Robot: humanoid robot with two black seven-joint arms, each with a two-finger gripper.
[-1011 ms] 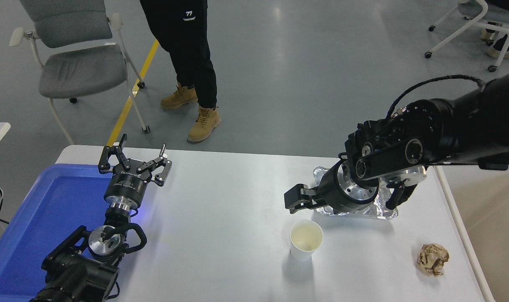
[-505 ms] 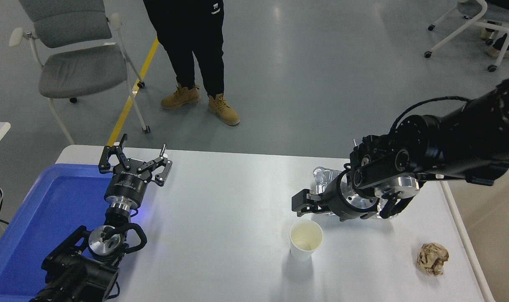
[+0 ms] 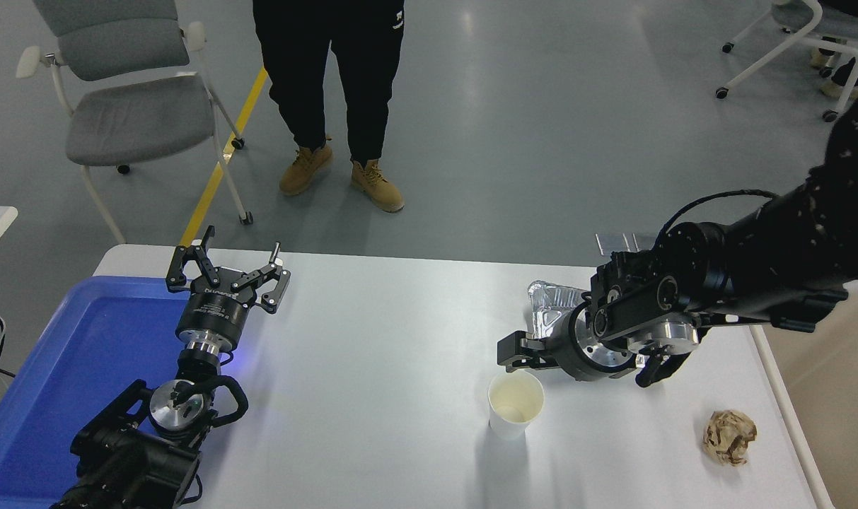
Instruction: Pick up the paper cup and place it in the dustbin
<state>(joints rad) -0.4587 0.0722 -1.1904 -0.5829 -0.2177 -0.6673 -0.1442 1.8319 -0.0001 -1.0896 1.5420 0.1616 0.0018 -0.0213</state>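
The small white paper cup (image 3: 515, 405) stands upright and open on the white table (image 3: 372, 353), right of centre and near the front. My right gripper (image 3: 515, 352) hangs just behind the cup's far rim and points down; it is seen from above. The arm reaches in from the right edge. The beige dustbin (image 3: 846, 410) stands off the table's right side, partly cut off by the picture's edge. My left gripper (image 3: 227, 272) is open and empty, parked at the lower left by the blue tray.
A shiny foil tray (image 3: 550, 305) lies behind the right wrist, mostly covered by it. A crumpled brown paper ball (image 3: 730, 437) lies at the front right. A blue tray (image 3: 61, 367) sits at the left. A person (image 3: 329, 71) stands beyond the far edge, beside a grey chair (image 3: 131, 106).
My right arm has come lower, bringing the gripper closer to the cup's far rim. The person has stepped to the right. The cup has not moved.
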